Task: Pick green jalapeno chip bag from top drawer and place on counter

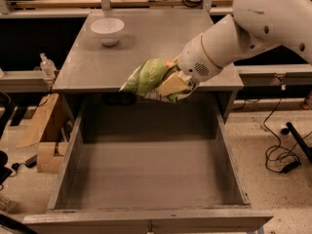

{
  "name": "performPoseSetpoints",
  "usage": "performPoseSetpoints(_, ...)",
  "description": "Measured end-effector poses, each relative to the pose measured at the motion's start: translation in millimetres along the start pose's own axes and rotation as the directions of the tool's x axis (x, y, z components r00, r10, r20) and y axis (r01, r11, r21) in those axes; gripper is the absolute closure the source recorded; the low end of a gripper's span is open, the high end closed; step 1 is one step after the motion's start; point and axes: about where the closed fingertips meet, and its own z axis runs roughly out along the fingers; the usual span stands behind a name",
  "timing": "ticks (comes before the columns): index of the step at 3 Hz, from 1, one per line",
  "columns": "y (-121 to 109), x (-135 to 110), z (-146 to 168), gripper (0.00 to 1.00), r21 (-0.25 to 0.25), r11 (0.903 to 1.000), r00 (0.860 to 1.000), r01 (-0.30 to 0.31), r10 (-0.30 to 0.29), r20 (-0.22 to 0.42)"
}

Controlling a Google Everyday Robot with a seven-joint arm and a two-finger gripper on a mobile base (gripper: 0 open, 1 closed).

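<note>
Green jalapeno chip bag (145, 77) in claw (168, 86) above counter (161, 38) edge

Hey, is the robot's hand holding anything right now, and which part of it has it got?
Yes: the hand grips the green jalapeno chip bag by the end nearest the arm, above the counter at its front edge.

The green jalapeno chip bag (145, 77) is light green with pale lettering, held by the cream-tan gripper (170, 84) above the front edge of the grey counter (161, 38). The top drawer (146, 172) is plain grey wood; the bowl (107, 29) and arm (263, 18) are white.
</note>
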Motion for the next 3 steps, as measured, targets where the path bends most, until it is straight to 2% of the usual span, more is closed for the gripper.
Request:
performPoseSetpoints(1, -40, -12, -11, 1.0, 0.096, 0.9933, 0.99, -0.065, 0.052, 0.131)
performPoseSetpoints(2, -40, -12, -11, 1.0, 0.096, 0.9933, 0.99, -0.065, 0.052, 0.131)
performPoseSetpoints(3, -62, -22, -9, 1.0, 0.118, 0.9906, 0.988, -0.069, 0.052, 0.142)
